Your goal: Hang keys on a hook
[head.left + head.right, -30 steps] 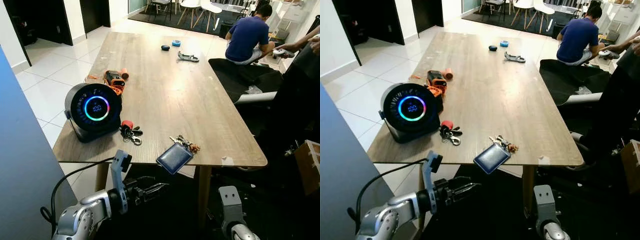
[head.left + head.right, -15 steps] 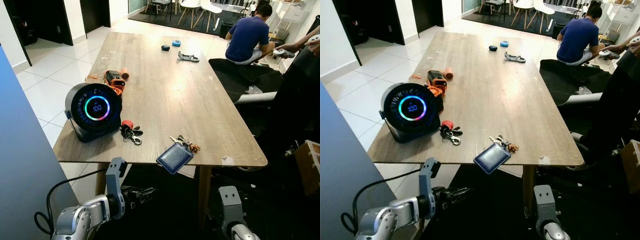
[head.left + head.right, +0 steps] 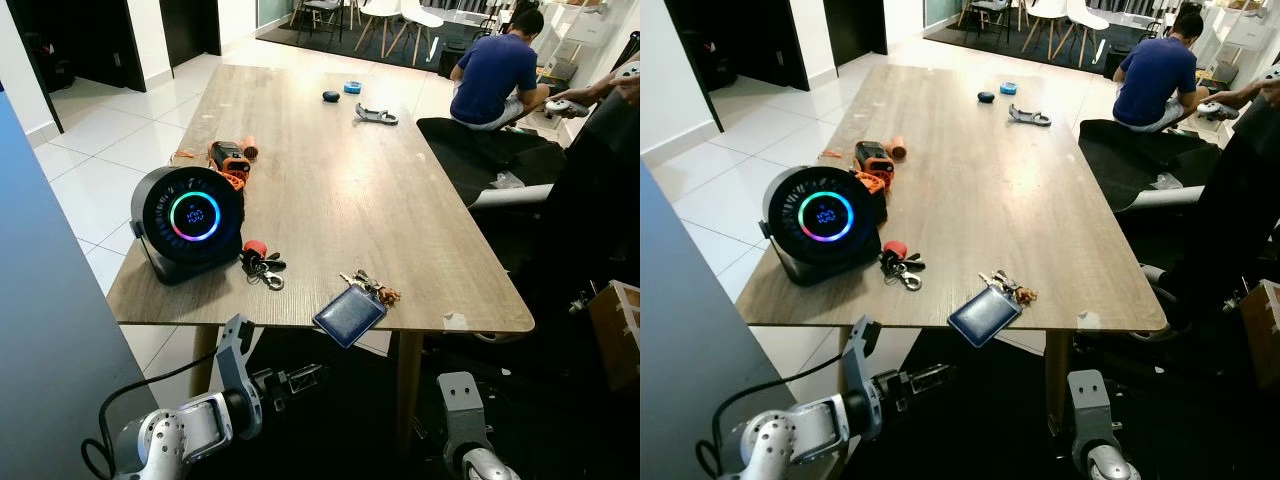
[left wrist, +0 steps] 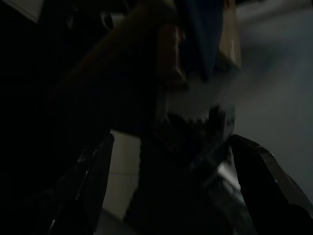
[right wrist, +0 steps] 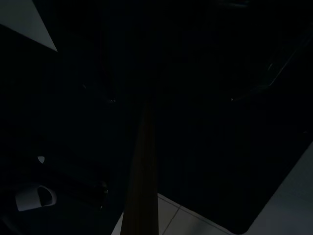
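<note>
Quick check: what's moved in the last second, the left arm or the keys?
The left gripper came down slightly in front of the long wooden table's near edge, holding nothing. Both key bunches, the red-tagged one and the one with the blue leather pouch, lie unmoved. The right arm hangs idle.

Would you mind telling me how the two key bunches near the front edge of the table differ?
The keys with the red fob lie fully on the table, right beside the round black fan. The keys with the blue card holder lie further right, apart from the fan, and their holder juts over the table's edge. Both are untouched by the left gripper, in front of the table.
</note>
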`<state>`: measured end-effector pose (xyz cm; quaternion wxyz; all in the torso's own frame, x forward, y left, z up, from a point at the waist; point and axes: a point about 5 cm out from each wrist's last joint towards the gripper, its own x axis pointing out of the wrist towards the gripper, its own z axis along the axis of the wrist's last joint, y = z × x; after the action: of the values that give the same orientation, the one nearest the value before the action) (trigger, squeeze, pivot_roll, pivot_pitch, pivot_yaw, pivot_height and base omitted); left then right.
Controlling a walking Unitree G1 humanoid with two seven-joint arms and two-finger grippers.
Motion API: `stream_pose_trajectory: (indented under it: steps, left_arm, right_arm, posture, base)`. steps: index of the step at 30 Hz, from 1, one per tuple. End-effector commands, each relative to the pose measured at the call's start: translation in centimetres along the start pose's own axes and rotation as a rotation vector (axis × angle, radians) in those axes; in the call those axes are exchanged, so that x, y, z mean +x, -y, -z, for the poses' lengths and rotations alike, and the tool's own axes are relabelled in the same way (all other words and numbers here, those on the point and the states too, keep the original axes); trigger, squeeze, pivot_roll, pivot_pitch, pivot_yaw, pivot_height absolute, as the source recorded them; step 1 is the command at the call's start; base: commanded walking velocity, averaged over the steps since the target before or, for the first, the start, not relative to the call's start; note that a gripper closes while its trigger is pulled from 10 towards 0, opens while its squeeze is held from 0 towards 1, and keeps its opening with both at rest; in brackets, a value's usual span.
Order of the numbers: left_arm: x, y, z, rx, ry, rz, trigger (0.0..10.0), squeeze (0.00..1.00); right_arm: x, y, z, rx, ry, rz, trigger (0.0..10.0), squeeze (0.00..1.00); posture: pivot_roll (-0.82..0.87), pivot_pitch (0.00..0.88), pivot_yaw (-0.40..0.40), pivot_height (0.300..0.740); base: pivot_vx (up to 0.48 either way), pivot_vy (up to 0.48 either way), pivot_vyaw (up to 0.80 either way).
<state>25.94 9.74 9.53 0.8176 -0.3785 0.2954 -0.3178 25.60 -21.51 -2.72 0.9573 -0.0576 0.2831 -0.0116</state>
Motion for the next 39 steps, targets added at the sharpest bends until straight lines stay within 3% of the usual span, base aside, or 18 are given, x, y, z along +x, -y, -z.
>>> stream_pose_trajectory:
  steps: [1, 9, 12, 14, 22, 27, 34, 39]
  left_arm:
    - [0.7, 0.3, -0.2, 0.009, 0.031, -0.034, 10.0, 0.00]
    - [1.6, -0.1, -0.4, 0.023, 0.074, -0.102, 10.0, 0.00]
    - [1.9, 0.0, -1.0, 0.069, 0.137, -0.127, 10.0, 0.00]
    - [2.1, 0.1, -1.0, 0.042, 0.144, -0.128, 10.0, 0.00]
    - [2.6, 0.3, -0.2, -0.026, 0.118, -0.132, 10.0, 0.00]
    - [3.1, 0.3, 0.6, -0.007, 0.092, -0.154, 10.0, 0.00]
    - [3.9, 0.2, 1.2, 0.218, 0.043, -0.193, 10.0, 0.00]
    - [4.2, 0.3, 0.8, 0.238, 0.021, -0.176, 10.0, 0.00]
  right_arm:
    - [-0.3, 0.0, 0.9, 0.000, -0.036, 0.002, 10.0, 0.00]
    - [-0.2, 0.0, 0.8, 0.002, -0.034, 0.003, 10.0, 0.00]
    - [-0.2, 0.0, 0.9, 0.002, -0.034, 0.005, 10.0, 0.00]
    - [-0.2, 0.1, 0.9, 0.002, -0.035, 0.005, 10.0, 0.00]
    - [-0.2, 0.0, 0.8, 0.002, -0.035, 0.003, 10.0, 0.00]
    - [-0.2, -0.1, 0.9, 0.002, -0.036, -0.001, 10.0, 0.00]
    - [-0.2, -0.3, 0.9, -0.001, -0.039, -0.006, 10.0, 0.00]
    - [-0.2, -0.3, 1.0, 0.000, -0.039, -0.005, 10.0, 0.00]
  posture:
    - [0.09, 0.121, -0.073, 0.740]
    - [0.08, 0.122, -0.072, 0.740]
    - [0.08, 0.122, -0.072, 0.740]
    - [0.08, 0.121, -0.073, 0.740]
    - [0.08, 0.121, -0.073, 0.740]
    - [0.08, 0.123, -0.074, 0.740]
    - [0.08, 0.121, -0.074, 0.740]
    - [0.08, 0.119, -0.072, 0.740]
  base:
    - [0.000, 0.000, 0.00]
    - [0.000, 0.000, 0.00]
    - [0.000, 0.000, 0.00]
    - [0.000, 0.000, 0.00]
    - [0.000, 0.000, 0.00]
    - [0.000, 0.000, 0.00]
    - [0.000, 0.000, 0.00]
    - [0.000, 0.000, 0.00]
